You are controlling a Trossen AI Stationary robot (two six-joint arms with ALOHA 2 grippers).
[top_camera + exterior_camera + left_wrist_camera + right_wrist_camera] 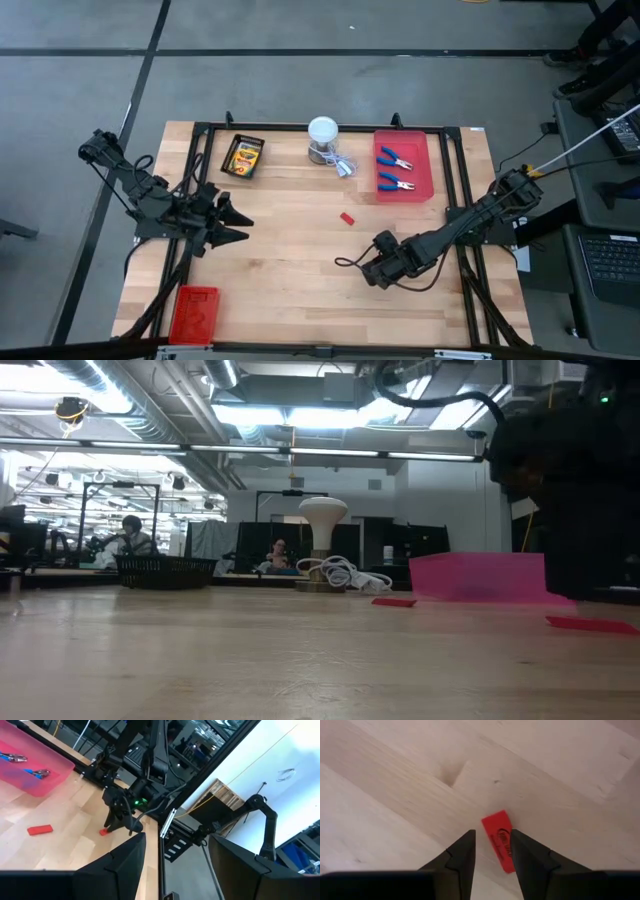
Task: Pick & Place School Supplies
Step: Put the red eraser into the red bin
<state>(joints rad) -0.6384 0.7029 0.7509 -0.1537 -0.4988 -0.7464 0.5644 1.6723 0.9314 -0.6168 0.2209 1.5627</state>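
My right gripper (372,272) is down at the table on its right near part, open. In the right wrist view its fingers (492,852) stand on either side of a small red block (499,837) that lies flat on the wood. A second red block (347,218) lies mid-table. Two blue-handled pliers (397,160) lie in the red tray (428,170) at the far right. One crayon box (244,156) lies in the black tray (228,158); the other boxes are out of view. My left gripper (240,225) waits open above the table's left side. My right gripper comes at the red block from above, slanting, one finger on each long side of the block's nearer end (504,857). The block lies flat on the table. A strip of wood shows between one finger (465,850) and the block. Whether the other finger touches it, I cannot tell.
A white round-topped container (322,138) with a coiled white cord (344,166) stands at the far edge between the trays. Another flat red tray (193,312) sits at the near left corner. A black frame (300,127) rims the table. Bare wood lies between the arms.
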